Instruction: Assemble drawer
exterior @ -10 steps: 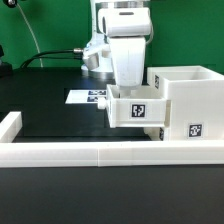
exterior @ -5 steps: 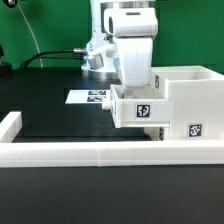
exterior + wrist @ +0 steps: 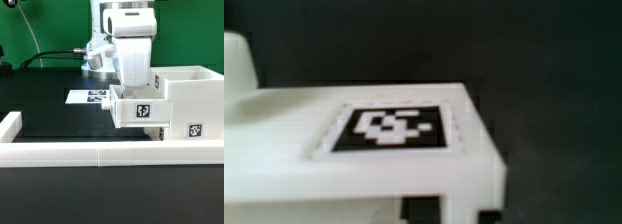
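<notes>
- I am reaching my gripper (image 3: 135, 78) down onto the small drawer tray (image 3: 141, 111), which is sitting raised off the black table (image 3: 50, 118) with its tagged face toward the exterior camera.
- My fingertips are nearly closed and most likely clamped on the tray's wall.
- The tray seems to be butting against the housing (image 3: 192, 95), which is standing at its three o'clock in the exterior view, with the border rail (image 3: 80, 152) lying at six o'clock.
- I am judging the job as partway done: the tray is meeting the housing but sticking well out, so pushing it home is what is remaining.
- The exterior view is showing the whole layout, including the marker board (image 3: 88, 97) at the tray's ten o'clock.
- The wrist view is giving a blurred close-up of a tag (image 3: 393, 128) on a white panel.
</notes>
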